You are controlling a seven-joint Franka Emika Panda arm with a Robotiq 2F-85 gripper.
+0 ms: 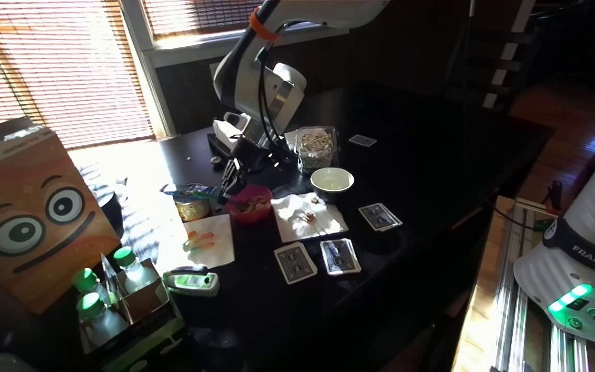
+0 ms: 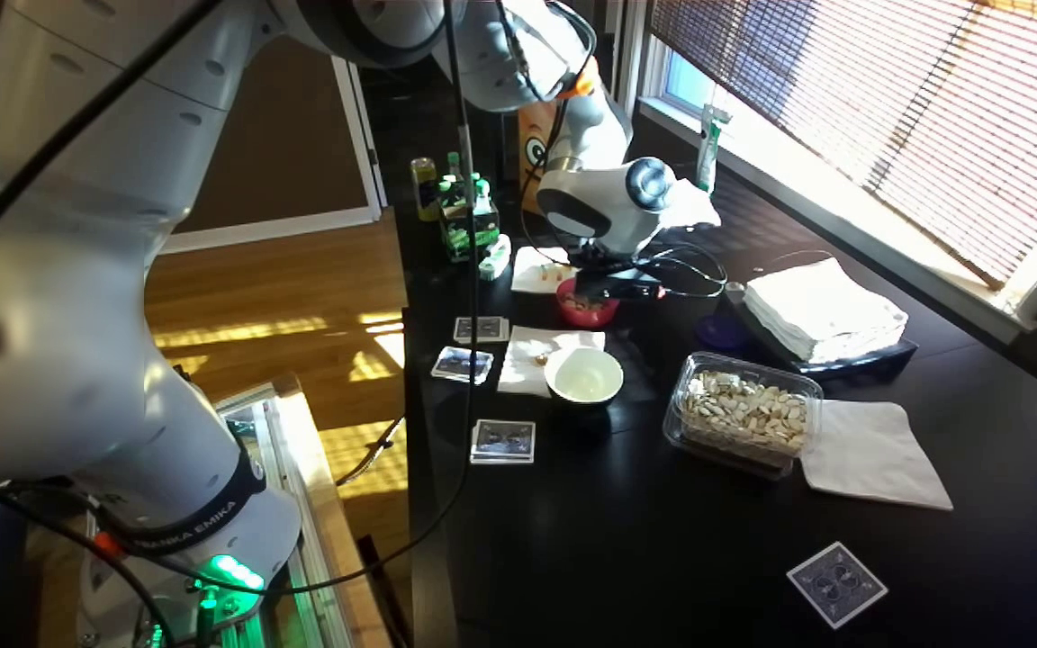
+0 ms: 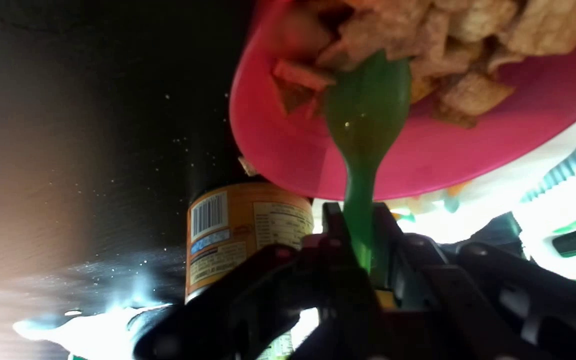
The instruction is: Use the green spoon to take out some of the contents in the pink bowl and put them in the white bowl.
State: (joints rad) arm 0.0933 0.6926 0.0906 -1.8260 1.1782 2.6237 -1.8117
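My gripper (image 1: 230, 192) is shut on the green spoon (image 3: 365, 115), holding it by the handle between the fingertips (image 3: 358, 215). Part of the green handle also shows in an exterior view (image 1: 205, 195). The pink bowl (image 1: 260, 213) also shows in an exterior view (image 2: 587, 319) and in the wrist view (image 3: 433, 170). It holds light brown pieces (image 3: 393, 30). The spoon reaches over the rim, with its head inside the bowl and its tip against the pieces; no piece clearly lies on it. The white bowl (image 1: 332, 180), also in an exterior view (image 2: 584, 374), looks empty.
An orange-labelled can (image 3: 250, 225) stands close beside the pink bowl. A napkin (image 1: 290, 222) with small bits lies by the white bowl. A clear container (image 2: 743, 414) of seeds, card stacks (image 1: 340, 257), a brush (image 1: 191, 282) and a bottle carrier (image 1: 145, 299) stand around.
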